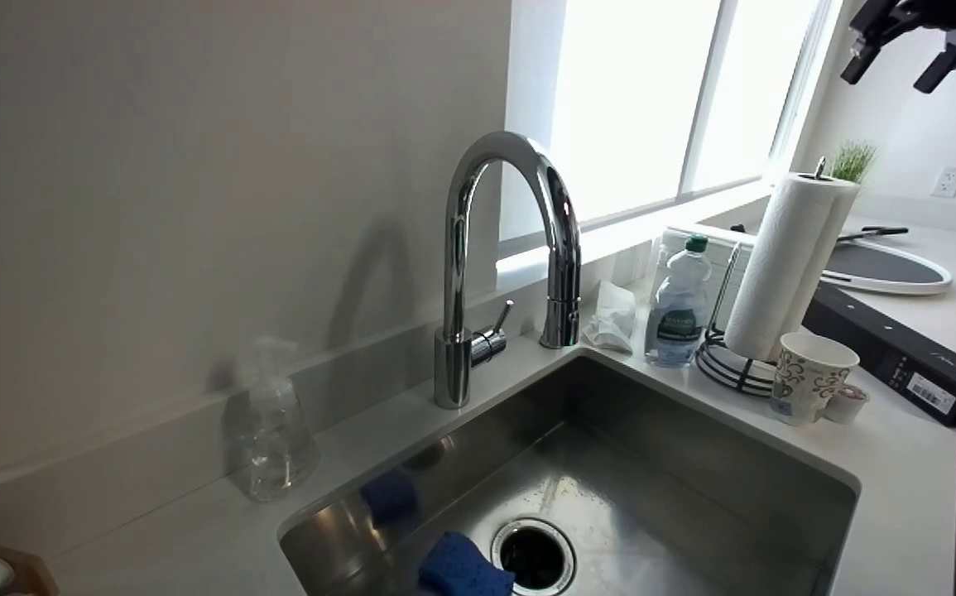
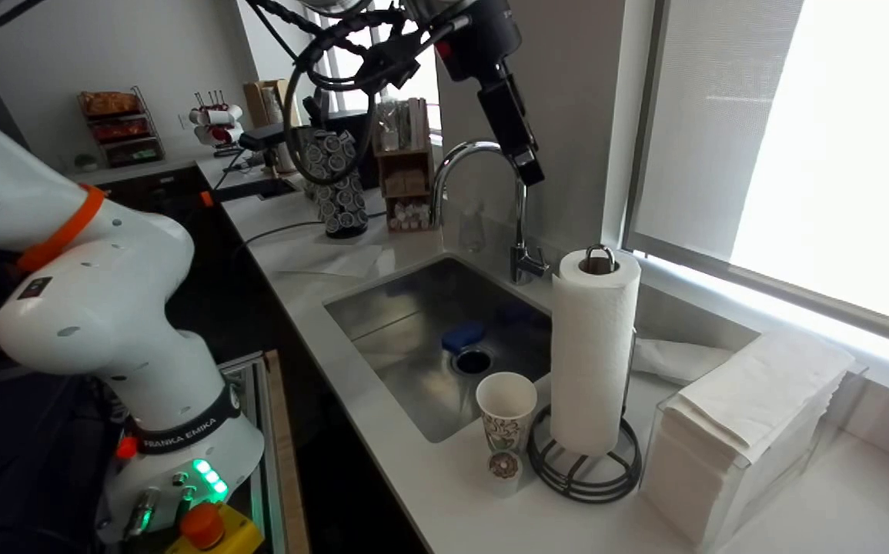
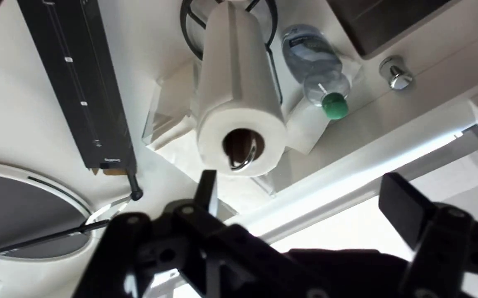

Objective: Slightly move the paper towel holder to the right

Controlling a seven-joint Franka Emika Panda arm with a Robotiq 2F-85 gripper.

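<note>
The paper towel holder [image 1: 788, 265] stands upright on the counter beside the sink, with a white roll on a dark round wire base. It also shows in an exterior view [image 2: 594, 354], with a metal loop at its top. In the wrist view the holder [image 3: 241, 95] is seen from above, at the upper middle. My gripper [image 1: 895, 76] is high above the counter, apart from the holder. It also shows in an exterior view [image 2: 530, 165], pointing down. In the wrist view my gripper [image 3: 299, 184] has its fingers wide apart with nothing between them.
A patterned paper cup [image 2: 506, 408] and a small pod [image 2: 504, 469] stand close to the holder's base. A soap bottle [image 1: 680, 306], a napkin stack [image 2: 760, 392] and a long black box [image 1: 891, 348] are around it. The sink [image 1: 718, 422], tall faucet [image 1: 457, 248] and window are nearby.
</note>
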